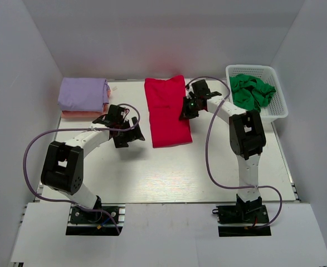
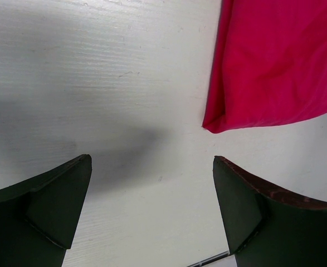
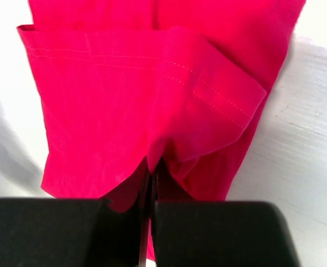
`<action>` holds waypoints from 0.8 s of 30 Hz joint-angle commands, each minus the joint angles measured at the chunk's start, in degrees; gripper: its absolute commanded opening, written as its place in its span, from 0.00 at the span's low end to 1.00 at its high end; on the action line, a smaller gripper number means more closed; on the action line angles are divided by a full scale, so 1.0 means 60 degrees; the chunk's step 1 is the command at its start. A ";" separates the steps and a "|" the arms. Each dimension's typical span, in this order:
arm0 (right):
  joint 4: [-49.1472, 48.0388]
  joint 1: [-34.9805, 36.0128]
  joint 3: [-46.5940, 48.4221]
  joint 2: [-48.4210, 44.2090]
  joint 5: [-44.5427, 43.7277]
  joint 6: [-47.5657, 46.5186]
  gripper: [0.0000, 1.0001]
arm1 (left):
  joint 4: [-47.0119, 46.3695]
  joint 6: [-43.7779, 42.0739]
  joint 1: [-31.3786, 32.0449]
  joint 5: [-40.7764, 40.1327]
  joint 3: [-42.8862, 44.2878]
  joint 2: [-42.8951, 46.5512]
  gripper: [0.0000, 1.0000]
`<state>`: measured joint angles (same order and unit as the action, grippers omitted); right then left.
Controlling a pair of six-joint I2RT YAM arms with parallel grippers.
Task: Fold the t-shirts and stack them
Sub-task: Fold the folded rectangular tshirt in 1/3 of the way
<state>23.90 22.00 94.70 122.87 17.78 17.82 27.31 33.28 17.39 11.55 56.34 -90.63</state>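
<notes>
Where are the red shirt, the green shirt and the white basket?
red t-shirt (image 1: 166, 114), top view, middle of the folded cloth.
green t-shirt (image 1: 252, 92), top view, middle of the crumpled heap.
white basket (image 1: 251, 69), top view, its far rim.

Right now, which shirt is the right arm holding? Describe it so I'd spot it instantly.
On the white table, look between the folded stack at far left and the white basket at far right. A long folded t-shirt lies there, pinched by the right gripper. It alone is bright red; the stack is lavender over peach, the basket holds green cloth.
</notes>
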 commanded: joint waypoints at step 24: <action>-0.1654 -0.1118 -0.0504 0.1157 0.2178 -0.0408 0.00 | -0.0758 0.0006 0.0032 0.1253 0.0864 -0.0935 1.00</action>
<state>15.25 15.70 92.40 128.68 31.73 15.40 23.33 33.45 17.37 17.61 59.13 -97.17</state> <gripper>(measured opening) 0.012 0.994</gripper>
